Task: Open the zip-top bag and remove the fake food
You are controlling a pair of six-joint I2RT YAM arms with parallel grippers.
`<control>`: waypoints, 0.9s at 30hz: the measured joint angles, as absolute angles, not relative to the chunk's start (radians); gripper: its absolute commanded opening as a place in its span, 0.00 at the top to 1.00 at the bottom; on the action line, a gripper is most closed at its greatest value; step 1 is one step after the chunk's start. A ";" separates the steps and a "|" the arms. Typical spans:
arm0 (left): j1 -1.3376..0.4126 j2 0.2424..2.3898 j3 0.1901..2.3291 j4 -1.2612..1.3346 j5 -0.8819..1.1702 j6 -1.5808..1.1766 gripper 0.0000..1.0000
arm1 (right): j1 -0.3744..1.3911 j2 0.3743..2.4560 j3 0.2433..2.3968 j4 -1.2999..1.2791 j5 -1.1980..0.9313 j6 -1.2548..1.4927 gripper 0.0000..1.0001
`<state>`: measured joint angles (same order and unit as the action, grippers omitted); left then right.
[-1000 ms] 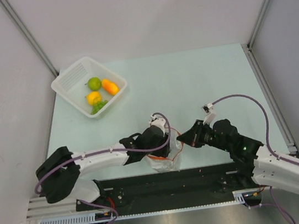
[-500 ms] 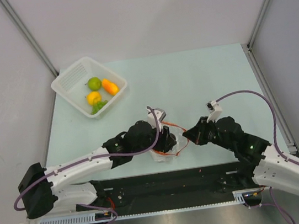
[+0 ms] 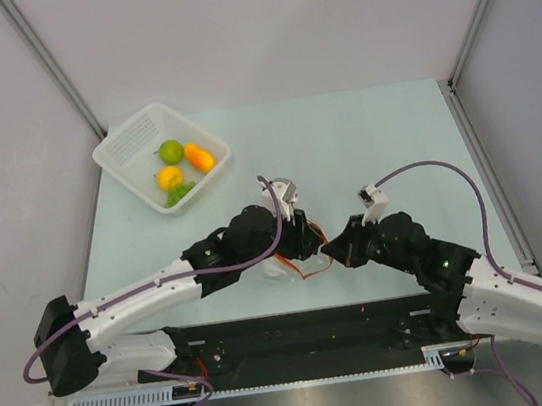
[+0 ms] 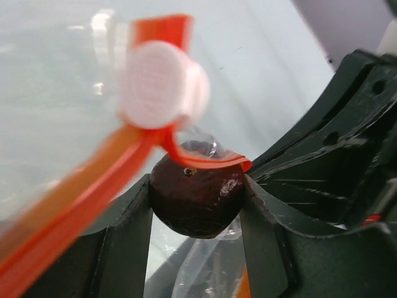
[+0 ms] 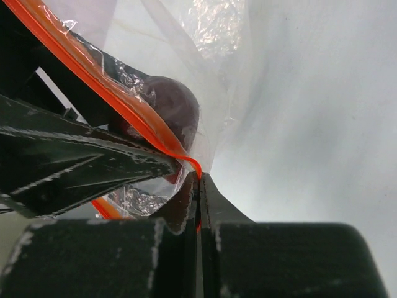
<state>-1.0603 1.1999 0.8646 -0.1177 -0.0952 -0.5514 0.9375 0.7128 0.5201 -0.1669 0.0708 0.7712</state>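
Note:
The clear zip-top bag (image 3: 282, 268) with its red-orange zip strip (image 5: 133, 112) lies between the two grippers near the table's front edge. My left gripper (image 3: 302, 244) reaches into the bag's mouth and is shut on a small dark round piece of fake food (image 4: 195, 195), which also shows in the right wrist view (image 5: 175, 108). The bag's white slider (image 4: 162, 84) is just above the piece. My right gripper (image 3: 330, 252) is shut on the bag's zip edge (image 5: 197, 171). A green fruit (image 3: 171, 151), an orange piece (image 3: 200, 157), a yellow fruit (image 3: 169, 177) and green bits (image 3: 179, 191) lie in the basket.
A white slotted basket (image 3: 122, 148) stands at the table's back left corner. Metal frame posts (image 3: 49, 62) rise at the back corners. The black base plate (image 3: 299, 330) of the arms runs along the near edge.
My left gripper has risen, still holding the dark round piece. My right gripper has hardly moved, still holding the zip edge.

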 measured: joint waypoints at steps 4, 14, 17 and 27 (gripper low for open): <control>-1.019 1.200 0.889 -0.094 0.021 -0.638 1.00 | 0.946 0.709 0.538 -0.190 0.104 0.758 1.00; -0.979 1.180 0.864 0.128 0.406 -0.717 1.00 | 0.950 0.598 0.576 -0.354 0.264 0.717 1.00; -0.979 1.185 0.846 0.205 0.541 -0.706 1.00 | 0.950 0.589 0.585 -0.382 0.292 0.713 1.00; -0.971 1.146 0.910 0.136 0.529 -0.568 1.00 | 0.946 0.595 0.607 -0.445 0.346 0.701 1.00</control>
<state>-0.9707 1.1458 0.9096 0.1356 0.5285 -0.5682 0.9463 0.5945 0.6067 -0.4446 0.3458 0.7010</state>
